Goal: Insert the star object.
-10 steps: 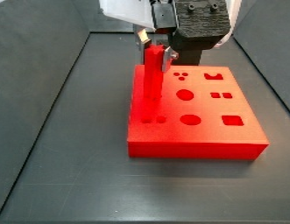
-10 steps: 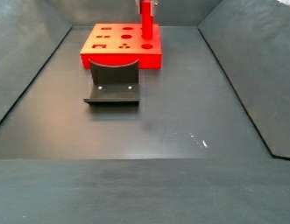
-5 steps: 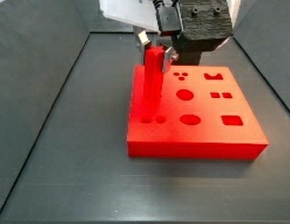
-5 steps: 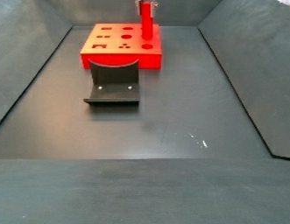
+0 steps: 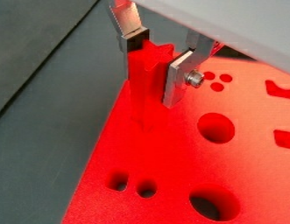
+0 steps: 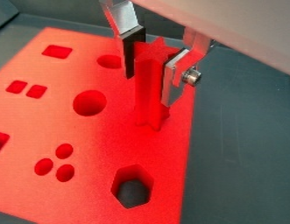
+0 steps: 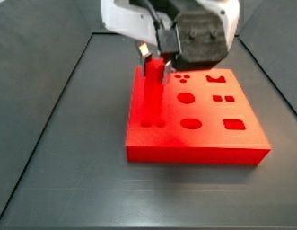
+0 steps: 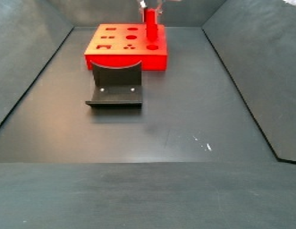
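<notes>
The star object (image 7: 152,90) is a long bright red peg standing upright at the near left edge of the flat red board (image 7: 211,135), its foot in the board. My gripper (image 7: 158,57) is shut on the peg's top end, one finger on each side. Both wrist views show the star-shaped top of the peg (image 5: 145,83) (image 6: 147,87) between the silver fingers, with the gripper (image 5: 153,68) (image 6: 152,77) closed around it. In a side view the peg (image 8: 150,27) stands on the board's right end (image 8: 114,49), and the gripper there is almost cut off.
The board has other shaped holes, such as a round hole (image 5: 215,128) and a hexagon hole (image 6: 133,188). The dark fixture (image 8: 114,89) stands against the board's front. Grey walls (image 7: 43,108) line the dark floor on both sides.
The gripper and the peg have moved down; the peg stands lower in the board than before. The board has shifted slightly.
</notes>
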Controlling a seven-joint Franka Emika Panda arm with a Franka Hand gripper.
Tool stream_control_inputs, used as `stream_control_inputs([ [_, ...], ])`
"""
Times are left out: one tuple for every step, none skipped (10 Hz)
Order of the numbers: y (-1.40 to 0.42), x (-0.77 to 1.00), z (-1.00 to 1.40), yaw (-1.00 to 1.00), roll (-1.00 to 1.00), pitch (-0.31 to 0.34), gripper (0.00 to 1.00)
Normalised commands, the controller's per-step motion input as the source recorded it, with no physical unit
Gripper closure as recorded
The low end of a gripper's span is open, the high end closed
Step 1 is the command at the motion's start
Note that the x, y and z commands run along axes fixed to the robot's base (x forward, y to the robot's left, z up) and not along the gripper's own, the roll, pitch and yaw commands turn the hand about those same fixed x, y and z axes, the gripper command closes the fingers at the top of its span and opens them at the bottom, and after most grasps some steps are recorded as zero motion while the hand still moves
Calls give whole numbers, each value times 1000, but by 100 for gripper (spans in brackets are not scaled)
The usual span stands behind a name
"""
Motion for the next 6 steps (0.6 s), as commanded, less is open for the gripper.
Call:
stream_control_inputs([
  [0,0,-1000,-31,30,-77,100],
  [0,37,-1000,-34,23,-27,100],
  [0,3,-1000,-49,33,0,100],
  [-3,0,-1000,-29,114,-24,100],
  [-20,0,-1000,-37,176,0,100],
  [14,0,-409,-83,91,54,100],
])
